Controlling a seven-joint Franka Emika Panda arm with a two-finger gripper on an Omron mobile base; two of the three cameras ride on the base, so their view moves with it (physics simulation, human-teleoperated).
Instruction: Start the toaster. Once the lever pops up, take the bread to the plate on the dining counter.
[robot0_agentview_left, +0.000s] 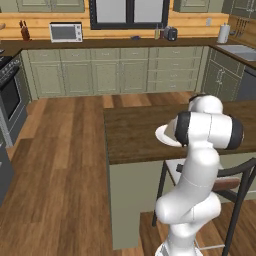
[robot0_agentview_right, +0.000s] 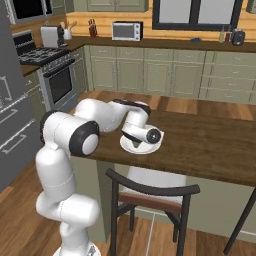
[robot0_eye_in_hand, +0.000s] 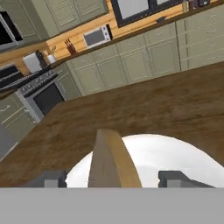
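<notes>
Your slice of tan toasted bread (robot0_eye_in_hand: 111, 159) stands on edge over the round white plate (robot0_eye_in_hand: 175, 159) on the dark wooden dining surface (robot0_eye_in_hand: 144, 109) — light, stiff, crumbly, so pinch its flat faces gently. The fingers (robot0_eye_in_hand: 114, 178) stand wide, clear of it. The left base view hides this behind the arm — the hand view shows it.
</notes>
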